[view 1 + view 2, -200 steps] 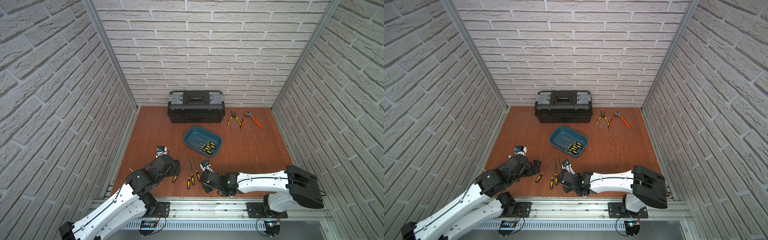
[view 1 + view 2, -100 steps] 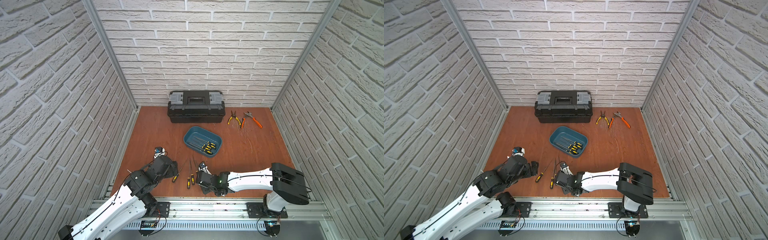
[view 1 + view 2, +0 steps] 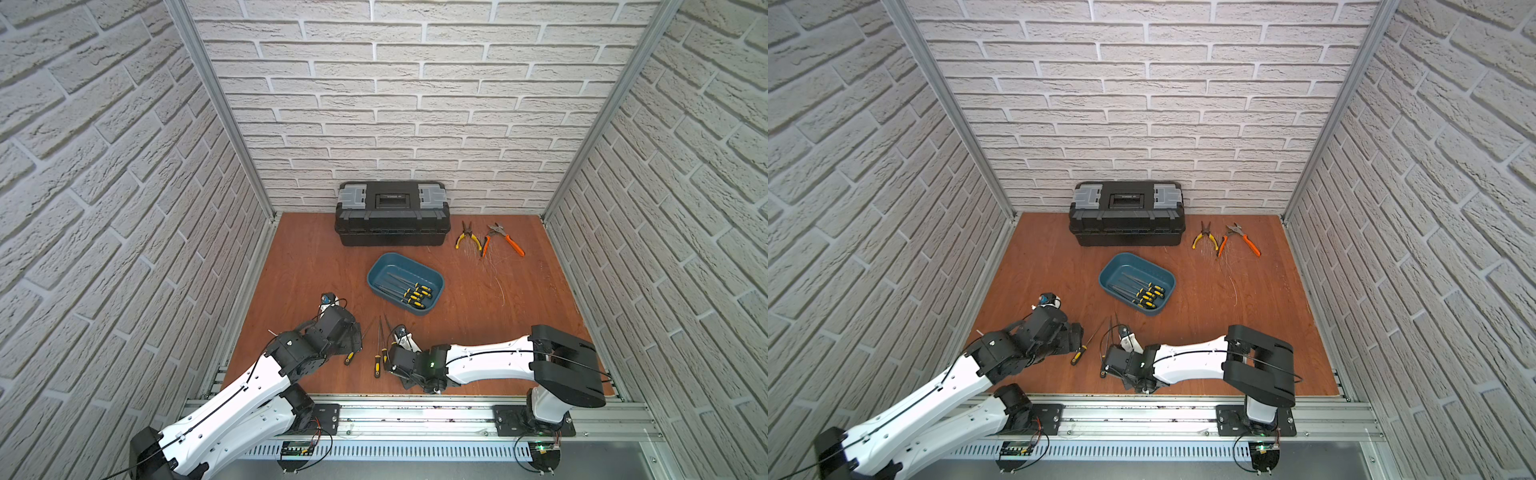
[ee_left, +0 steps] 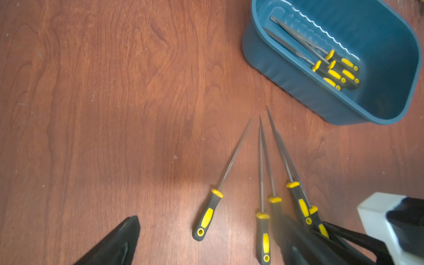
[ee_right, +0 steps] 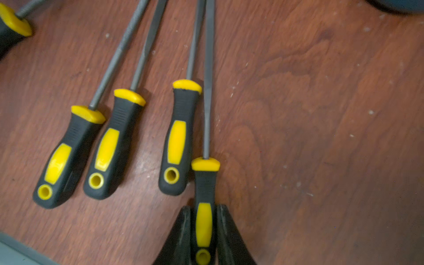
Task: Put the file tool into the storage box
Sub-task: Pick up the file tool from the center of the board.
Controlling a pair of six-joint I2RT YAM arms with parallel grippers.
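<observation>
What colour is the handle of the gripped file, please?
The handle is black with yellow, clearest in right wrist view.

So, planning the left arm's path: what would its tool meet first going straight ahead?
The separate file lying just ahead of the open left tool, likely its handle; height above the table is unclear.

Cut off by the edge of the right wrist view: the fingers [image 5: 183,231] of the right gripper [image 5: 204,207] and the butt of the file [image 5: 205,181] pinched between them. Lost past another edge there: every blade tip, and all of the box [image 5: 399,4] but a blurred sliver. Cropped at a third edge: a fifth handle [image 5: 12,25]. Seen in the left wrist view only as two dark fingertips [image 4: 124,236] at the edge: the left gripper [image 4: 210,220], one tip blurred and covering handle ends. Not to be made out under the right gripper in both top views: the held handle.
</observation>
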